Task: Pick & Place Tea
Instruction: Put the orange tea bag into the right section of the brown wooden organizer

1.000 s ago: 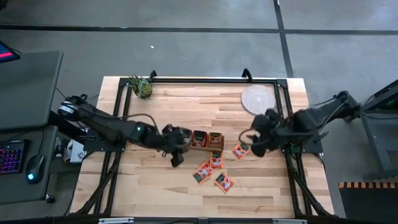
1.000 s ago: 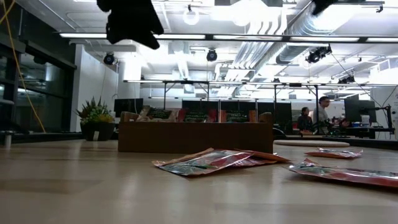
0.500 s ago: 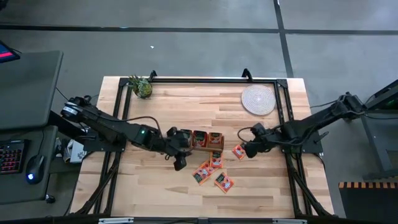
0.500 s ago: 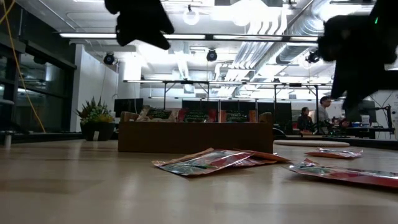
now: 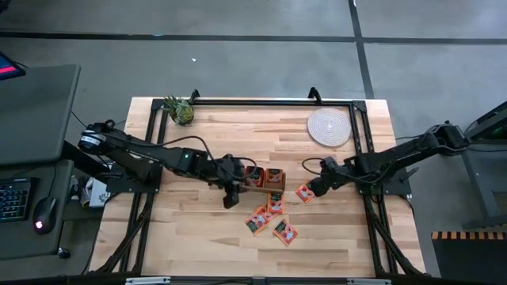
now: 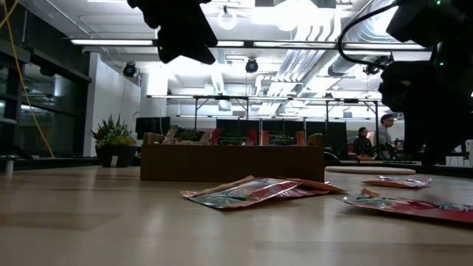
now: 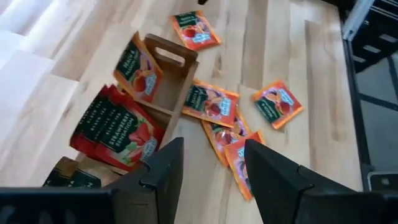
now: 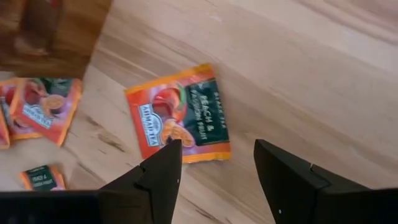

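High view: right gripper, jaws apart and empty, hovers by a lone sachet toward the table's right edge, lined up to grab; left gripper, open and empty, waits beside the box.

The tea sachets are small flat squares, orange-red with green and white patches. Several stand upright or lean inside the wooden box, one tilted against its back wall. Loose ones lie flat on the worktop beside the box: a cluster of three, partly overlapping, just in front of it, one more a little nearer the front edge, and a single sachet apart toward the right side, face up, printed with what seems to be a peach flavour name.
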